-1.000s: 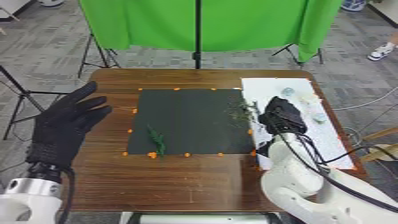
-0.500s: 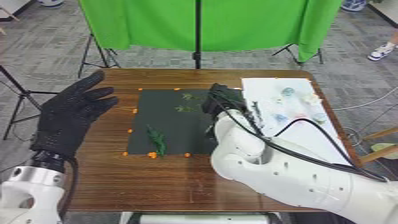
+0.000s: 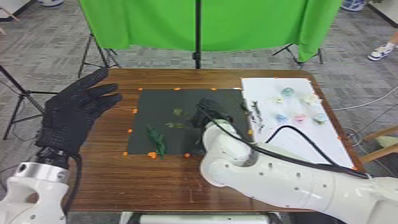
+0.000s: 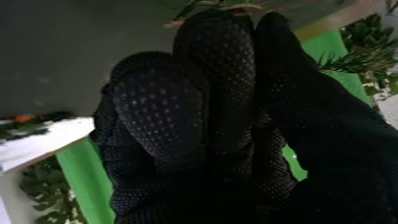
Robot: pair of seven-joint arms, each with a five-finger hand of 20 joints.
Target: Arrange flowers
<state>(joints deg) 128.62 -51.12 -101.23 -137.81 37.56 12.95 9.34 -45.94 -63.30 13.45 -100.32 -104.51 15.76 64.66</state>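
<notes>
Over the right part of the black mat (image 3: 194,145), my right hand (image 3: 210,114) is curled round a thin leafy green sprig (image 3: 173,125), whose leaves stick out to the left. In the right wrist view, my right hand (image 4: 213,85) has a reddish stem (image 4: 238,6) at its fingertips. A darker green fern-like sprig (image 3: 156,140) lies on the mat's left side. My left hand (image 3: 71,112), relaxed and open, hangs at the table's left edge, holding nothing. On the white sheet are a bluish flower (image 3: 287,92), a cream flower (image 3: 311,99), a pink flower (image 3: 299,118) and greyish stems (image 3: 256,114).
Orange tape marks (image 3: 153,155) edge the mat on the brown table (image 3: 133,182). The white sheet (image 3: 306,145) covers the table's right side, partly under my right arm. Behind the table hangs a green cloth (image 3: 147,30) on a stand.
My right hand has moved left from the white sheet to over the mat, carrying the leafy sprig, then slightly towards the near edge. My left hand has shifted slightly right.
</notes>
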